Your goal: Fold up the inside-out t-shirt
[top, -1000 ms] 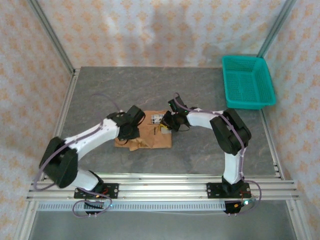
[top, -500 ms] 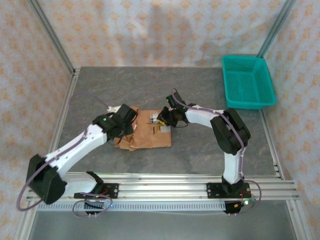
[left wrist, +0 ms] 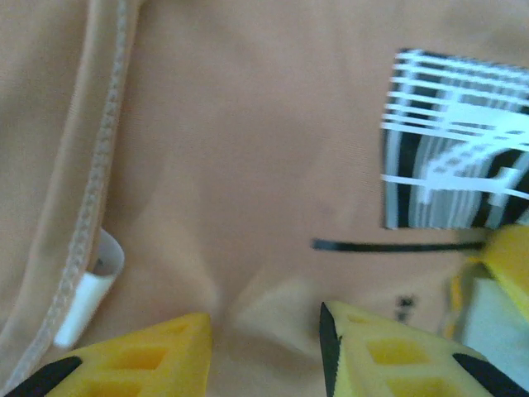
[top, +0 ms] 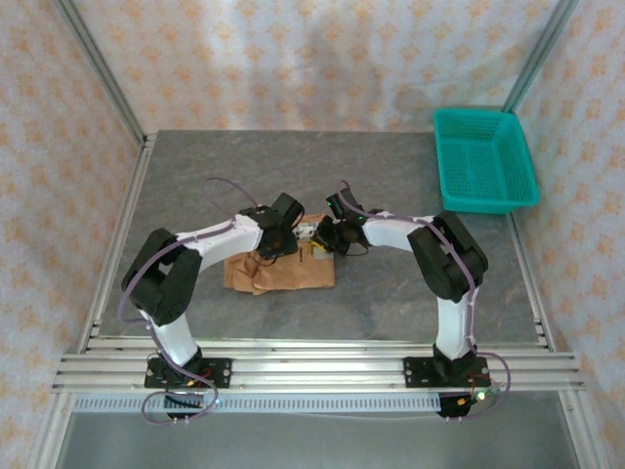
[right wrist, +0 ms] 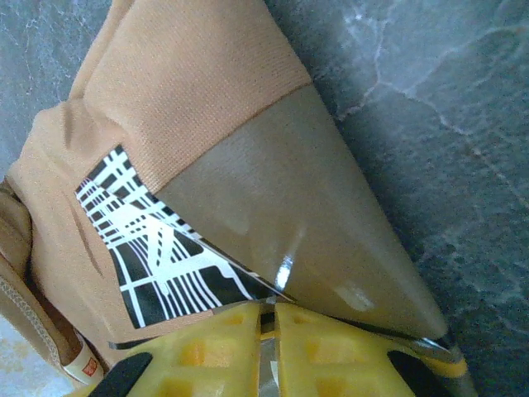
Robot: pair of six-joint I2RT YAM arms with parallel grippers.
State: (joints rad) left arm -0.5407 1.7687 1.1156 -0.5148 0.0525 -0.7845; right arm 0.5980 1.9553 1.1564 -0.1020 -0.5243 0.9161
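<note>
Showing t-shirt [left wrist: 207, 165] seam up close, basket [top: 483, 161] overhead

A turquoise plastic basket [top: 485, 161] with a perforated floor sits at the far right corner of the grey marbled table [top: 410, 293] (its long side follows the right edge). Cream cloth walls [top: 293, 59] with orange motifs enclose the table; aluminium rails [top: 322, 363] cross its near edge.

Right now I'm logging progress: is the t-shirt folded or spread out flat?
Folded: the t-shirt lies as a small compact rectangle, no sleeves sticking out, layers bunched at its left edge.
</note>
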